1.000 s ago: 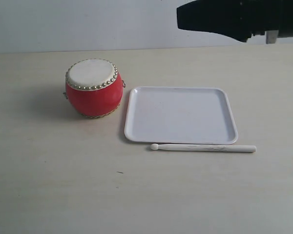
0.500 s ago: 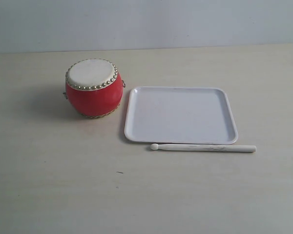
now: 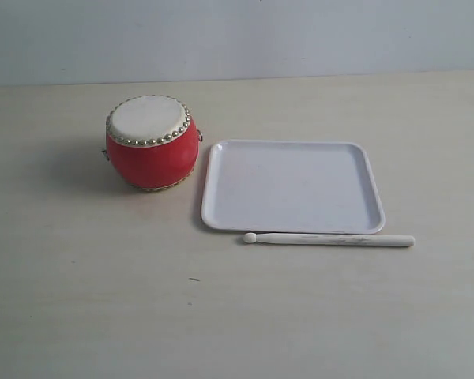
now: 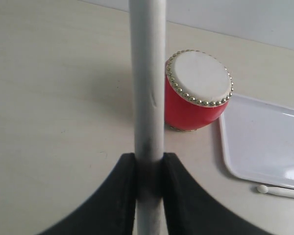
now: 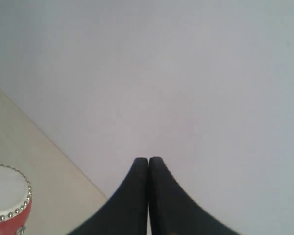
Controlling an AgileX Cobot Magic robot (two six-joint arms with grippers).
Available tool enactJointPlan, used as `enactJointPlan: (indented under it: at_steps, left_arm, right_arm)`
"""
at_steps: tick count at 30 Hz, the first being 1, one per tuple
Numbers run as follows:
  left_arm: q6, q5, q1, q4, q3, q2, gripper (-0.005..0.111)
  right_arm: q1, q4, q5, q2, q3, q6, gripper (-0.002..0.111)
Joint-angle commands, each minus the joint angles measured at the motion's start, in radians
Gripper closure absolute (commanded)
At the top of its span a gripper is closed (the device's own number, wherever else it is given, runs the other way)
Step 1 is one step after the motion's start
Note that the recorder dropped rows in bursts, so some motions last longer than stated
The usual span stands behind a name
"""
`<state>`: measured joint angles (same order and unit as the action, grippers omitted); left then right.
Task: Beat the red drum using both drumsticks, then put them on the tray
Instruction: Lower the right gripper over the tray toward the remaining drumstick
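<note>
The red drum (image 3: 151, 143) stands upright on the table, left of the white tray (image 3: 292, 186), which holds nothing. One pale drumstick (image 3: 329, 239) lies on the table along the tray's near rim, its rounded tip pointing left. Neither arm shows in the exterior view. In the left wrist view my left gripper (image 4: 148, 157) is shut on the other drumstick (image 4: 148, 78), whose shaft runs up past the red drum (image 4: 196, 93); the tray (image 4: 264, 142) and the lying drumstick's tip (image 4: 262, 188) also show there. My right gripper (image 5: 148, 160) is shut on nothing, aimed at the wall, with the red drum (image 5: 7, 203) at the edge.
A pale wooden tabletop (image 3: 103, 300) runs all round the drum and tray. A plain light wall (image 3: 237, 35) rises behind the table's far edge.
A dark arm part at the exterior view's top right one second ago has gone out of frame. Drum, tray and the lying drumstick have not moved.
</note>
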<state>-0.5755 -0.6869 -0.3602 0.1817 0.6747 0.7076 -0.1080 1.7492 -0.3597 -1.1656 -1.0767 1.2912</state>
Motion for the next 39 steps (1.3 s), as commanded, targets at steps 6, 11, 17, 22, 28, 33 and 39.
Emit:
enactJointPlan:
  at_steps: [6, 11, 17, 22, 28, 33, 39]
  left_arm:
    - [0.004, 0.008, 0.002, -0.001, -0.002, -0.005, 0.107]
    - [0.004, 0.008, 0.002, -0.001, -0.002, -0.005, 0.107]
    - [0.004, 0.008, 0.002, -0.001, -0.002, -0.005, 0.107]
    - [0.004, 0.008, 0.002, -0.001, -0.002, -0.005, 0.107]
    - [0.004, 0.008, 0.002, -0.001, -0.002, -0.005, 0.107]
    - [0.004, 0.008, 0.002, -0.001, -0.002, -0.005, 0.107]
    - [0.004, 0.008, 0.002, -0.001, -0.002, -0.005, 0.107]
  right_arm:
    - [-0.067, -0.005, -0.088, 0.189, -0.07, 0.148, 0.108]
    - [-0.069, -0.005, -0.101, 0.227, -0.07, 0.204, 0.108]
    - [-0.069, -0.005, -0.146, 0.25, -0.07, 0.204, 0.108]
    - [-0.069, -0.038, -0.17, 0.252, -0.053, 0.157, 0.108]
    - [-0.072, -0.519, -0.145, 0.252, 0.06, -0.319, 0.108]
    - [-0.159, -0.865, 0.286, 0.246, 0.142, -0.863, 0.108]
    - [-0.281, -1.429, 1.043, 0.138, 0.088, -1.831, 0.108]
